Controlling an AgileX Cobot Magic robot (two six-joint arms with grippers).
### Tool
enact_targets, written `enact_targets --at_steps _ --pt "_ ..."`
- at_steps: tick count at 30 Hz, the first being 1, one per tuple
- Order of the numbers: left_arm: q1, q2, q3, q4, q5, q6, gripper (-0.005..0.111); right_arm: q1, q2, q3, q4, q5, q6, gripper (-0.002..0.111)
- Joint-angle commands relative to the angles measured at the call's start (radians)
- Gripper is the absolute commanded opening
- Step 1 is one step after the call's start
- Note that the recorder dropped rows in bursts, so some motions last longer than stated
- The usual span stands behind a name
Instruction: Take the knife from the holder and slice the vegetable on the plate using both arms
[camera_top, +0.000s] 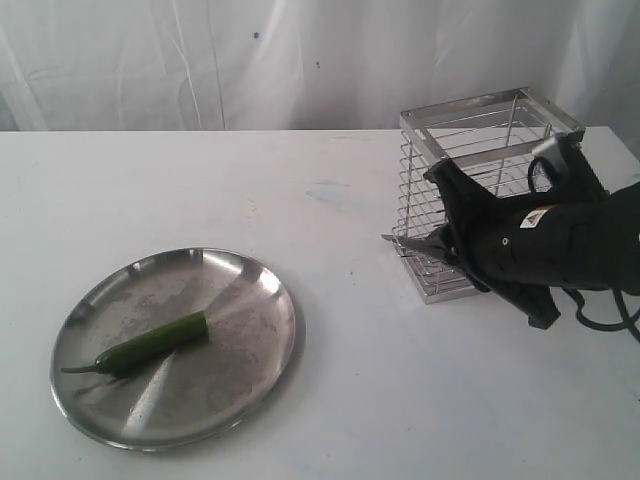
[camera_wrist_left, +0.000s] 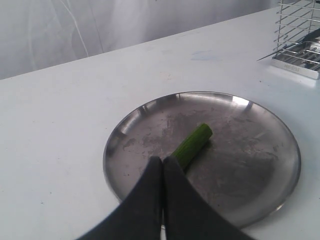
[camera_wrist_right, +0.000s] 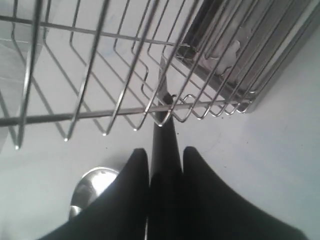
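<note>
Left pincer (camera_wrist_left: 162, 160) is closed tight over the plate (camera_top: 270, 350), tips by the vegetable (camera_top: 155, 343) lying on it. Further right on the tabletop, the knife (camera_top: 400, 241) pokes through the holder (camera_top: 460, 104). Right pincer (camera_wrist_right: 165, 150) flanks its handle; I can't tell if it's clamped.

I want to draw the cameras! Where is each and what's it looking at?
Exterior: above the table, facing plate and holder; shows the right arm.
Left wrist: above the plate, facing the chili; shows the shut left gripper.
Right wrist: beside the holder, facing its wires; shows the right gripper around the knife.
All share the holder.
</note>
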Motion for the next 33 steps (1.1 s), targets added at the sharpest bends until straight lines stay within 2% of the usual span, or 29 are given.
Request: enact_targets --at_steps 1,9,17,27,33 --pt "-0.004 -0.005 0.004 -0.001 0.001 -0.005 0.0 -0.006 -0.001 -0.044 -0.05 0.037 -0.083 0.014" --pt "-0.004 -0.005 0.004 -0.001 0.001 -0.005 0.0 -0.006 -0.001 -0.127 -0.112 0.116 -0.335 0.002" --pt "-0.004 -0.005 0.004 -0.001 0.001 -0.005 0.0 -0.006 -0.001 -0.183 -0.185 0.167 -0.447 0.001" --pt "-0.004 -0.005 0.004 -0.001 0.001 -0.005 0.0 -0.018 0.003 -0.157 -0.187 0.228 -0.451 0.001" --pt "-0.004 -0.005 0.004 -0.001 0.001 -0.005 0.0 -0.03 0.003 -0.152 -0.183 0.319 -0.374 0.001"
